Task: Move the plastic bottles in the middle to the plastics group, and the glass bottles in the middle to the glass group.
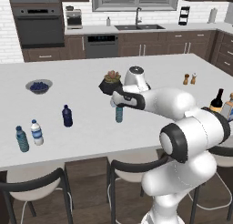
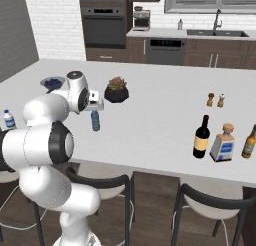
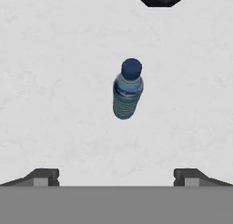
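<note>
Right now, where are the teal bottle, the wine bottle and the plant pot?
teal bottle point(image 3: 127, 91), hand view, on its ribbed body.
wine bottle point(image 2: 201, 137), right base view, on its dark body.
plant pot point(image 2: 116, 94), right base view, on its dark side.

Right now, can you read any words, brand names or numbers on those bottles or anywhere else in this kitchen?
None can be read.
Wine bottle: yellow label, too small and blurred.
Squat amber bottle: pale label, print illegible.
Teal-tinted bottle beneath the gripper: no legible text.
Oven: nothing readable on its panel.
</note>
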{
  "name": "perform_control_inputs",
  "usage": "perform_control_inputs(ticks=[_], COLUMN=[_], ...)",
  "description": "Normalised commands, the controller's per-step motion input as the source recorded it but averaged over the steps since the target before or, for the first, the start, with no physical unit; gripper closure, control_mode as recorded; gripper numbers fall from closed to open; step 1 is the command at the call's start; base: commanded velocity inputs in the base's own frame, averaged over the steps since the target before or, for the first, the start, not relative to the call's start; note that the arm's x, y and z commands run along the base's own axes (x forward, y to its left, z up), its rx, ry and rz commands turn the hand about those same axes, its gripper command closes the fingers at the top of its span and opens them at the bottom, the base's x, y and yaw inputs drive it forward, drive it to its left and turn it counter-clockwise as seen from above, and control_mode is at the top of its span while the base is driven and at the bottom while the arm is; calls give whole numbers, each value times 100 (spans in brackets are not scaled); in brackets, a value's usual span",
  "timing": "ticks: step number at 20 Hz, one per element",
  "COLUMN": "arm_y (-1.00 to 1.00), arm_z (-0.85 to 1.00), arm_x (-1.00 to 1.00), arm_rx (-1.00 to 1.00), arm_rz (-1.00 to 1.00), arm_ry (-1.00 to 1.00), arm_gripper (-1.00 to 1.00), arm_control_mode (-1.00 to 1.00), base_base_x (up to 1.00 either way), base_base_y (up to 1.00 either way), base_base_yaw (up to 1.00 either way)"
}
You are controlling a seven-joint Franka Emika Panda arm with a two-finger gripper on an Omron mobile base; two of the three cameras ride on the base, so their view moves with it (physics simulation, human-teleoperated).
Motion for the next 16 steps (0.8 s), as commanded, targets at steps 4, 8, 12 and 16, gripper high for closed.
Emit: perform_control_inputs(ticks=[4, 8, 12, 16], arm_y=[0, -16, 0, 5], arm_z=[-16, -4, -16, -24], arm_x=[50, 26, 20, 9], arm_rx=[0, 0, 0, 0], arm_rz=[0, 0, 0, 0], arm_ry=[0, 0, 0, 0], arm_gripper=[-100, -100, -100, -100], arm_control_mode=[-100, -100, -100, -100], base_base_x=[0, 0, 0, 0], base_base_y=[0, 0, 0, 0], base_base_yaw=[0, 0, 0, 0])
